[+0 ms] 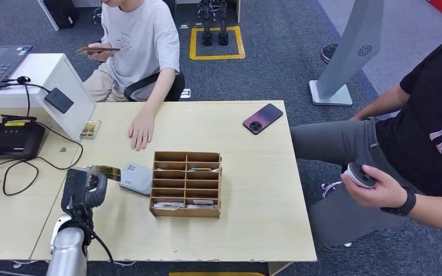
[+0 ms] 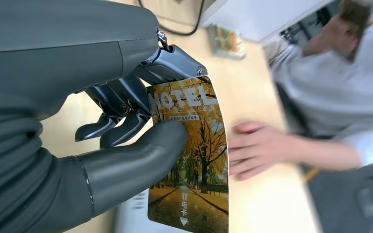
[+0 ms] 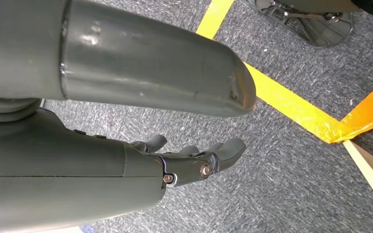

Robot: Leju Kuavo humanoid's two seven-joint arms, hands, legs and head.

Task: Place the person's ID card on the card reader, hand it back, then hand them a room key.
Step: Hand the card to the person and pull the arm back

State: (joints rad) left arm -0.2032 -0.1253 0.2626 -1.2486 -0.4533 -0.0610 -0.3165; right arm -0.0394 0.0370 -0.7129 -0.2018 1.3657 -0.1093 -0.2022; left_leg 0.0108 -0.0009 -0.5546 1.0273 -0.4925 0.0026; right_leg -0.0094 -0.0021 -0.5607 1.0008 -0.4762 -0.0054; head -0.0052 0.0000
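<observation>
A glossy hotel room key card printed with autumn trees point(image 2: 189, 160) is pinched between thumb and fingers of the left hand point(image 1: 83, 187), held above the light wooden table point(image 1: 253, 190) just beside the grey card reader point(image 1: 136, 177). The right hand point(image 3: 189, 160) is seen over grey carpet point(image 3: 291, 170), fingers apparently loosely spread, nothing held.

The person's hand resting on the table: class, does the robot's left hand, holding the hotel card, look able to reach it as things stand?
Probably yes. The left hand grips the card, and only bare table lies between it and the person's hand; the card reader sits off to one side.
</observation>
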